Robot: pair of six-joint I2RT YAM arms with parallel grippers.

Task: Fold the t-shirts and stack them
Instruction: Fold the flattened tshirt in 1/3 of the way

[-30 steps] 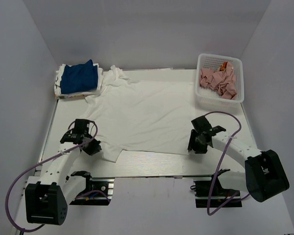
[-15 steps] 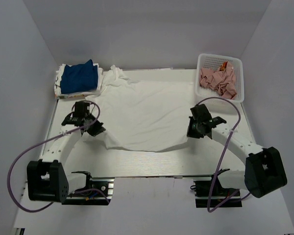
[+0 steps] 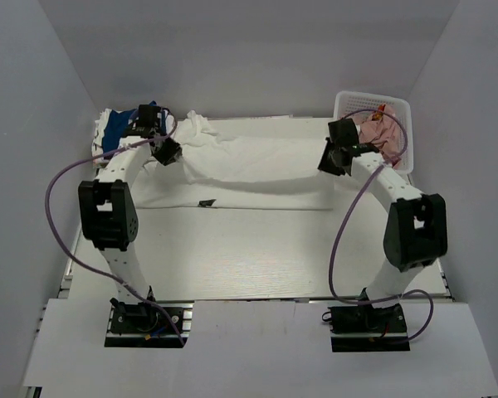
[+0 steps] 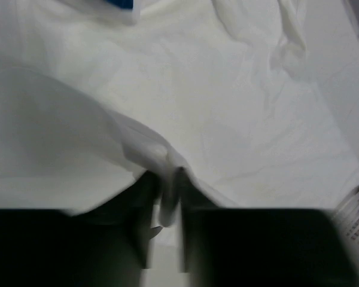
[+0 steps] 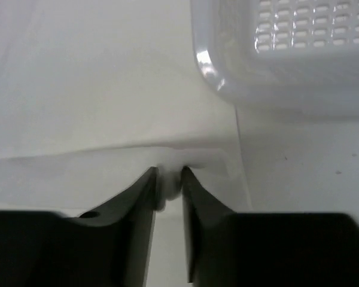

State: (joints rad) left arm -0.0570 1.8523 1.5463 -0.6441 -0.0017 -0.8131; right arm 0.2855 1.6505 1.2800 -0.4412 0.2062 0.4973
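We are letting go of the large plain white cloth t-shirt [image 3: 257, 170] at its edge, with the left gripper [image 3: 167, 152] and right gripper [image 3: 335, 159] both opening. It is lying doubled over along the far side. We are judging only the first fold underway; the further folds and stacking onto the folded royal blue and white shirts [image 3: 129, 131], far left, are not yet done.

Blue t-shirt [image 4: 121, 3] mostly off-frame
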